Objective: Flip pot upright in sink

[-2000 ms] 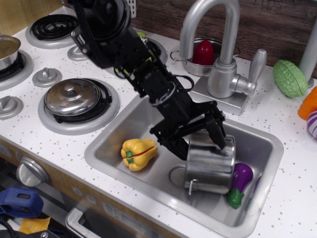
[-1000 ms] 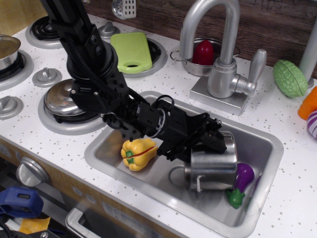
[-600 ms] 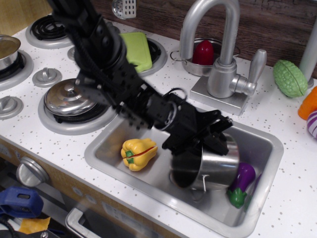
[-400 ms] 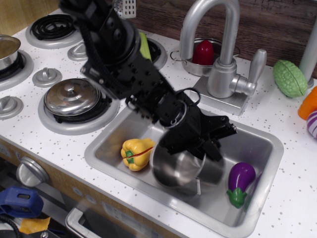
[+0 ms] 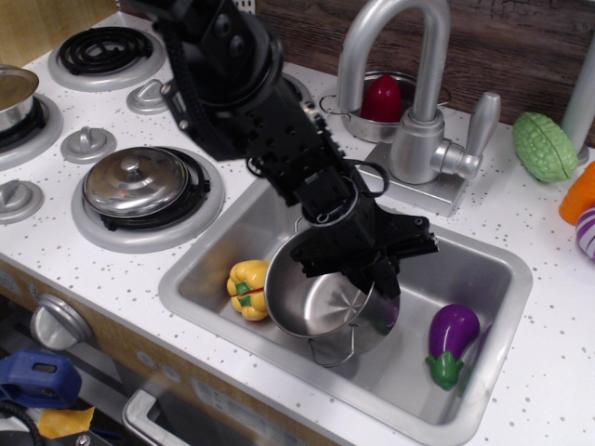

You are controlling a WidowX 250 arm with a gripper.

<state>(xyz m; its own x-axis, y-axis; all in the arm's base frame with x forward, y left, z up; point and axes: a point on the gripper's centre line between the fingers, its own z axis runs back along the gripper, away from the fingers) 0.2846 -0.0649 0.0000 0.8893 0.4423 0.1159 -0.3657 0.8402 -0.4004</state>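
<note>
I had the gripper (image 5: 376, 269) at the right rim of the pot (image 5: 319, 295), which was tilted inside the sink (image 5: 483, 269) with its open mouth facing up and toward me. A yellow pepper (image 5: 245, 288) sat just beside the pot at 9 o'clock. A purple eggplant (image 5: 448, 336) lay at its 3 o'clock, apart from it.

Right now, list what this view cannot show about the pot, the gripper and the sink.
- Gripper: it hides part of the pot's rim from view, so its hold on the pot is unclear.
- Pot: its underside faces away, so contact with the sink floor is unknown.
- Sink: drain hidden behind the pot.
- Yellow pepper: partly covered by the pot's rim.
</note>
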